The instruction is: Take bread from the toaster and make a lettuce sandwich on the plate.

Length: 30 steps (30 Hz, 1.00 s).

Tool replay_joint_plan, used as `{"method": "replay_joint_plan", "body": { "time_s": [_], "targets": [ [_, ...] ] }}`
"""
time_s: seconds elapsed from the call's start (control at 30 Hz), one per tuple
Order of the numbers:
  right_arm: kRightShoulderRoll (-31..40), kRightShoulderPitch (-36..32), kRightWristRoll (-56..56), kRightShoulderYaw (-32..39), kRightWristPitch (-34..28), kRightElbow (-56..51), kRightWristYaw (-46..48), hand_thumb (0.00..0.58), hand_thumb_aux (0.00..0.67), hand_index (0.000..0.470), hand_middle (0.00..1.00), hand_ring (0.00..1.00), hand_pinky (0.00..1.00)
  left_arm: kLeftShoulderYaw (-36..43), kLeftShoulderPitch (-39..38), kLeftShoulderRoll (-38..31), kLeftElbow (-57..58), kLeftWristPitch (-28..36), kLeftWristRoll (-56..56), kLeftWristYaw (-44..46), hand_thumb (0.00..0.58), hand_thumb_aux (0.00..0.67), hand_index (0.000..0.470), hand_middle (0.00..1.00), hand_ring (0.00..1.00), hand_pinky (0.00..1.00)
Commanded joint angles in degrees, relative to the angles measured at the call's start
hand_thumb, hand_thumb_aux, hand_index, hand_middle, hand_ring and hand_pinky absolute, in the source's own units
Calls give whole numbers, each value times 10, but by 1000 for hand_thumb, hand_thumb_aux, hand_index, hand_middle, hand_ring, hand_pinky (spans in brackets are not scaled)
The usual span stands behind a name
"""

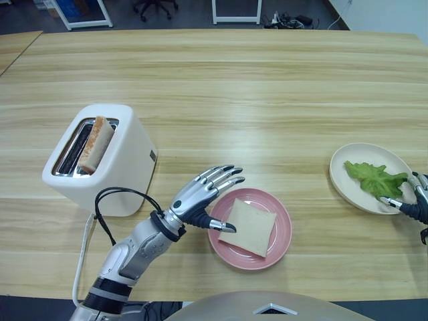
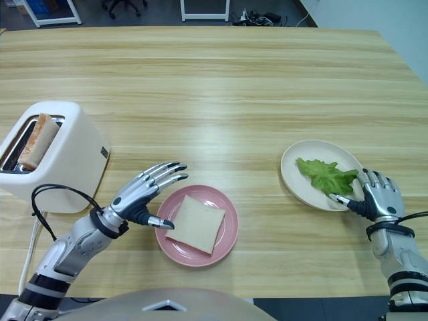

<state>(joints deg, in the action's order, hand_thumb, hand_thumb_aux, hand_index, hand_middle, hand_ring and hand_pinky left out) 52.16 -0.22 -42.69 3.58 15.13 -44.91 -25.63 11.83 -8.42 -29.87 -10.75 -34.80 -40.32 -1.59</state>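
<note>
A white toaster (image 1: 107, 164) stands at the left with one slice of toast (image 1: 95, 142) sticking up from a slot. On the pink plate (image 1: 281, 247) lies a slice of bread (image 1: 249, 227). My left hand (image 1: 204, 197) hovers just left of that plate, open, fingers spread, thumb tip close to the bread's edge. At the right, a lettuce leaf (image 2: 328, 176) lies on a cream plate (image 2: 297, 177). My right hand (image 2: 376, 196) is at that plate's right rim, fingers open near the leaf's edge; they do not grip it yet.
My left hand's black cable (image 1: 117, 197) loops over my left forearm, and a white cable (image 1: 81, 257) runs down to the table's near edge. Bare wooden tabletop (image 1: 254, 100) stretches behind the plates. Chair and table legs stand on the floor beyond the far edge.
</note>
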Motion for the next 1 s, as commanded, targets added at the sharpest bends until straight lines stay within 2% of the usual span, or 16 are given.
{"method": "replay_joint_plan", "body": {
  "time_s": [0.03,0.13,0.33,0.6,0.8,1.0],
  "targets": [
    [2,-10,3,21,-2,-12,14,575,610,428,0,0,0,-9,-15,0,-15,0,8,1,0,0,0,0,0,0],
    [-2,-26,2,35,5,-28,10,580,670,470,0,0,0,-11,-19,1,-17,-1,10,1,0,0,0,0,0,0],
    [8,-22,-3,40,16,-1,-43,580,670,470,0,0,0,-18,-24,3,-11,0,14,-2,0,0,0,0,0,0],
    [13,79,-3,-30,-12,214,-125,580,670,470,0,0,0,-31,-26,10,-2,4,17,-15,0,0,0,0,0,0],
    [-5,141,-10,-78,-32,360,-125,580,670,470,0,0,0,-35,-27,17,9,3,14,-24,0,0,0,0,0,0],
    [-30,171,-21,-99,-21,470,-113,580,670,470,0,0,0,-37,-27,22,23,2,11,-34,0,0,0,0,0,0]
  ]
}}
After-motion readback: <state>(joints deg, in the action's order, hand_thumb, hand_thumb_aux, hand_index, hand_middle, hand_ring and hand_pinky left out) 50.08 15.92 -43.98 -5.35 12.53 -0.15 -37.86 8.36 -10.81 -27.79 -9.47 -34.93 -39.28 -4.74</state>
